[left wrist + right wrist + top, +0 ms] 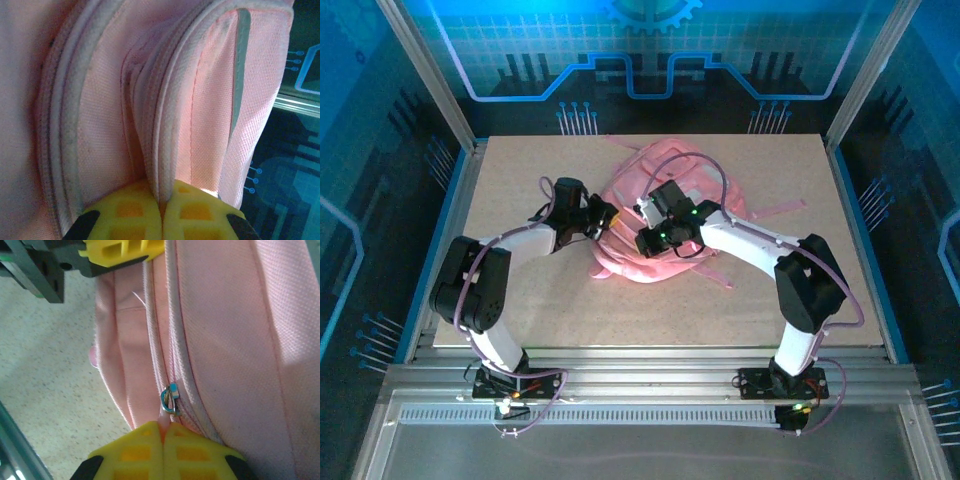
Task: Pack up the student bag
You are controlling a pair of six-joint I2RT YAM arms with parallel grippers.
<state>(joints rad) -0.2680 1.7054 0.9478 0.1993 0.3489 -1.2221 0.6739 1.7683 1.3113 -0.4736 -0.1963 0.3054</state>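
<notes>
1. As I view it from the console, the student bag (640, 185) is one pink fabric backpack, lying flat mid-table (520, 300) between the two wrists.
2. My left gripper (162, 202) has its yellow fingers (130, 217) pressed together, pinching a piped seam edge on the bag's near-left side.
3. My right gripper (162, 430) is closed too, nipping a thin pink pull tab (163, 415) that hangs from the zipper's metal ring (170, 400).
4. Both grippers grip the same edge of the bag, near each other.
</notes>
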